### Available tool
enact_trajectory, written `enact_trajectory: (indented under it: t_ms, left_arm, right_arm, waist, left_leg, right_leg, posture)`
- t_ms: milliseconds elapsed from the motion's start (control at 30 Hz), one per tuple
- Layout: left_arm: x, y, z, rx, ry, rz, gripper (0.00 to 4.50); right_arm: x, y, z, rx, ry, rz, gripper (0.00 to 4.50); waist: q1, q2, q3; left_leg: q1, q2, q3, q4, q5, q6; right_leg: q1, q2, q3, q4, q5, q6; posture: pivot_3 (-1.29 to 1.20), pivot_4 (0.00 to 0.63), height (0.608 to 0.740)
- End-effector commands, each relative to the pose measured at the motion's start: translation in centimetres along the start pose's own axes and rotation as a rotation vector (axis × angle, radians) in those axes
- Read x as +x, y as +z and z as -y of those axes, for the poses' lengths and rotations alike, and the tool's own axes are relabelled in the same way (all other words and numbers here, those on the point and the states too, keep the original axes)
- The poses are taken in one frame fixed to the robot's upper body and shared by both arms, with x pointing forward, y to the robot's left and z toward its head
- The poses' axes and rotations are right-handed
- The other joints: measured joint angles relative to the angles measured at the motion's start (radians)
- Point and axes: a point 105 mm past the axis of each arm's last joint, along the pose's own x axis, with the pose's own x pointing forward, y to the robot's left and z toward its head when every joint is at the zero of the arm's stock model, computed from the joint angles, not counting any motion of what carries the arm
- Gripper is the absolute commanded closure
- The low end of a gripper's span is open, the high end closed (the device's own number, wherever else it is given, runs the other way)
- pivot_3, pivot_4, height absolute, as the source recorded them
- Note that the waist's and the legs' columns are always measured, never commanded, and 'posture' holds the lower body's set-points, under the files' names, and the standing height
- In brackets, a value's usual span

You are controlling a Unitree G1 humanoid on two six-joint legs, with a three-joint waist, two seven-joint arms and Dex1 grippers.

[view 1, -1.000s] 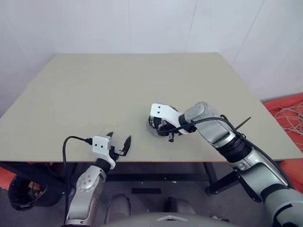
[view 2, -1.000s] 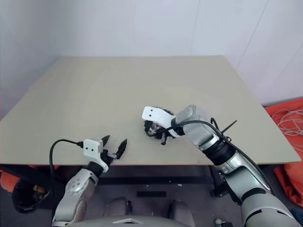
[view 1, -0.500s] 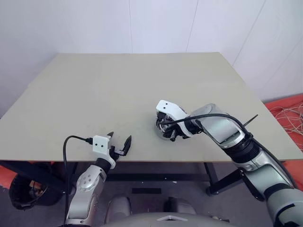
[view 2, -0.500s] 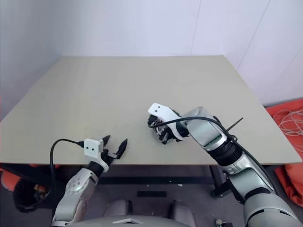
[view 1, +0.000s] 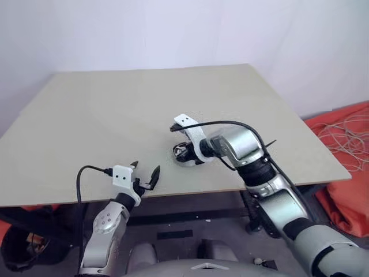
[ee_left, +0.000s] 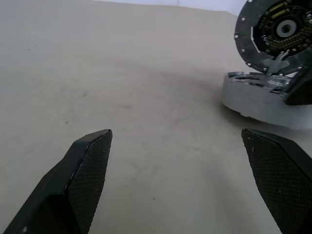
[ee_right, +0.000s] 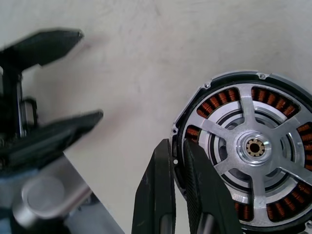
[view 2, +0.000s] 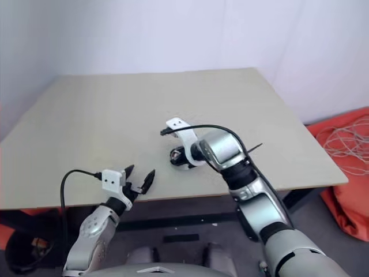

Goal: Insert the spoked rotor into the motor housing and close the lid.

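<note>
A pale beige surface (view 1: pixel 115 104) stands against a plain white wall (view 1: pixel 173 29). Beyond its right edge, on the floor, lies a heap of orange material (view 1: pixel 351 167) with a tangle of pale cords (view 1: pixel 340 124) on top.

The right arm reaches in over the near half of the surface, its wrist bent down and towards the left. The right hand (ee_right: pixel 176 145) has its two black fingers drawn almost together, clamped on the dark rim of the spoked rotor (ee_right: pixel 253 146). The right wrist view shows the face with the ring of copper-orange windings behind silver spokes and a small central hub.

The rotor is lifted on edge, standing tilted rather than lying flat, near the middle of the surface and closer to the front edge than the back. In the left wrist view its other, darker face is turned towards the left arm. It rises directly above a low grey round casing (ee_left: pixel 258 100) that lies flat on the surface (whether the two touch cannot be made out).

The left hand (view 1: pixel 145 167) hangs at the front edge of the surface, well apart from the parts and to their left. Its fingers are spread wide with nothing between them, pointing level across the bare top. A black cable (view 1: pixel 86 173) loops from its white wrist block.
</note>
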Motion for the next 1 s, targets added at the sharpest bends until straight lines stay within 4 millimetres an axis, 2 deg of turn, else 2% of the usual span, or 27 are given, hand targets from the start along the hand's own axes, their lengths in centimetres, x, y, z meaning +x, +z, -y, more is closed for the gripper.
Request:
enact_trajectory:
  t_ms: [33,133,167,200,233,267,300,333,367,400,433,467,533,667,800,900,1000]
  left_arm:
    - [0.1,1.5,0.2,0.012,-0.007,0.058,0.0]
    - [0.1,1.4,0.2,0.012,-0.01,0.056,0.0]
    - [0.1,1.4,0.2,0.012,-0.011,0.055,0.0]
    - [0.1,1.3,0.2,0.012,-0.012,0.054,0.0]
    - [0.1,1.3,0.2,0.012,-0.013,0.053,0.0]
    - [0.1,1.3,0.2,0.012,-0.013,0.053,0.0]
    - [0.0,1.3,0.2,0.013,-0.014,0.053,0.0]
    - [0.0,1.3,0.2,0.013,-0.013,0.052,0.0]
    - [0.0,1.3,0.2,0.012,-0.013,0.052,0.0]
    - [0.0,1.3,0.2,0.013,-0.012,0.052,0.0]
    - [-0.1,1.4,0.2,0.013,-0.012,0.052,0.0]
    - [-0.1,1.4,0.3,0.014,-0.012,0.052,0.0]
    - [-0.1,1.4,0.3,0.014,-0.012,0.052,0.0]
    - [-0.1,1.5,0.2,0.015,-0.014,0.051,0.0]
    - [-0.1,1.7,0.3,0.016,-0.015,0.052,0.0]
    - [0.0,1.9,0.4,0.018,-0.02,0.052,0.0]
    - [0.0,2.0,0.5,0.018,-0.023,0.051,0.0]
  right_arm:
    - [0.7,1.3,1.0,0.085,-0.056,0.052,4.5]
    - [1.3,2.3,0.5,0.132,-0.04,0.092,4.5]
    - [1.4,2.6,0.2,0.143,-0.031,0.103,4.5]
    - [1.6,2.9,0.0,0.151,-0.028,0.111,4.15]
    - [1.7,3.0,-0.1,0.154,-0.026,0.115,3.79]
    - [1.8,3.1,-0.3,0.152,-0.019,0.116,3.55]
    - [1.8,3.1,-0.5,0.151,-0.015,0.116,3.21]
    - [1.8,3.2,-0.6,0.142,-0.009,0.114,2.9]
    - [1.8,3.2,-0.8,0.132,-0.007,0.113,2.57]
    - [1.8,3.2,-1.0,0.111,0.002,0.112,2.22]
    - [1.7,3.2,-1.4,0.093,0.022,0.113,1.89]
    - [1.5,3.3,-1.8,0.07,0.039,0.117,1.6]
    - [1.2,3.6,-2.2,0.056,0.061,0.125,1.6]
    - [0.3,4.8,-3.6,0.039,0.139,0.178,1.6]
    - [-1.8,6.5,-6.0,-0.037,0.275,0.275,1.6]
    - [-4.4,7.7,-8.2,-0.1,0.433,0.346,1.6]
    - [-6.1,8.5,-9.3,-0.133,0.529,0.403,1.6]
  waist:
    - [-0.01,0.004,0.002]
    - [-0.02,0.018,0.015]
    - [-0.005,0.011,0.015]
    - [0.029,-0.017,0.008]
    - [0.046,-0.035,0.005]
    - [0.065,-0.027,0.007]
    - [0.078,-0.013,0.005]
    - [0.087,-0.007,0.004]
    - [0.09,-0.01,0.003]
    - [0.09,-0.009,0.003]
    - [0.087,-0.007,0.003]
    - [0.084,-0.005,0.004]
    - [0.075,-0.005,0.004]
    - [0.058,-0.005,0.005]
    - [0.06,-0.005,0.005]
    - [0.062,-0.005,0.005]
    - [0.063,-0.005,0.004]
  left_leg:
    - [0.0,0.0,-0.006,0.0,0.0,0.0]
    - [0.005,0.01,-0.024,-0.002,-0.001,0.0]
    - [0.006,0.012,-0.026,-0.008,-0.001,0.0]
    - [0.005,0.014,-0.015,-0.011,0.0,-0.001]
    - [0.003,0.013,0.022,-0.009,0.001,-0.003]
    - [0.004,0.013,0.036,0.002,-0.002,-0.012]
    - [-0.006,0.003,0.017,0.037,-0.014,-0.019]
    - [-0.009,-0.012,-0.008,0.046,-0.012,-0.021]
    - [-0.008,-0.024,-0.022,0.028,-0.014,-0.019]
    - [-0.01,-0.02,-0.02,0.011,-0.002,-0.028]
    - [-0.012,-0.016,-0.018,0.004,0.006,-0.031]
    - [-0.013,-0.011,-0.018,0.004,0.007,-0.034]
    - [-0.015,-0.006,-0.018,0.003,0.007,-0.034]
    - [-0.016,-0.006,-0.018,0.002,0.007,-0.033]
    - [-0.017,-0.005,-0.018,-0.008,0.007,-0.034]
    - [-0.018,-0.005,-0.017,-0.012,0.007,-0.033]
    - [-0.018,-0.006,-0.017,-0.014,0.006,-0.032]
  right_leg:
    - [0.0,-0.002,-0.011,-0.005,0.0,0.0]
    - [0.018,-0.002,-0.051,-0.036,0.0,0.0]
    - [0.024,-0.006,-0.061,-0.032,-0.001,0.001]
    - [0.024,-0.016,-0.056,0.033,-0.021,0.0]
    - [0.032,-0.023,-0.012,0.104,-0.058,0.0]
    - [0.013,-0.015,0.018,0.121,-0.103,-0.005]
    - [-0.001,-0.014,0.019,0.124,-0.105,-0.008]
    - [-0.002,-0.01,0.019,0.122,-0.105,-0.007]
    - [-0.011,-0.004,0.021,0.119,-0.103,-0.006]
    - [-0.015,0.003,0.021,0.105,-0.092,-0.007]
    - [-0.013,0.006,0.02,0.092,-0.071,-0.013]
    - [-0.01,0.011,0.019,0.082,-0.064,-0.018]
    - [-0.005,0.016,0.014,0.068,-0.057,-0.021]
    - [-0.002,0.015,0.014,0.061,-0.055,-0.02]
    - [0.0,0.018,0.014,0.05,-0.052,-0.02]
    - [0.001,0.018,0.013,0.044,-0.046,-0.023]
    - [0.001,0.018,0.012,0.037,-0.044,-0.02]
  posture:
    - [0.0,0.0,0.74]
    - [0.0,0.0,0.74]
    - [0.0,0.0,0.74]
    - [0.0,0.0,0.74]
    - [0.0,0.0,0.74]
    - [0.0,0.0,0.74]
    - [0.0,0.0,0.74]
    - [0.0,0.0,0.74]
    - [0.0,0.0,0.74]
    - [0.0,0.0,0.74]
    - [0.0,0.0,0.74]
    - [0.0,0.0,0.74]
    - [0.0,0.0,0.74]
    - [0.0,0.0,0.74]
    - [0.0,0.0,0.74]
    - [0.0,0.0,0.74]
    - [0.0,0.0,0.74]
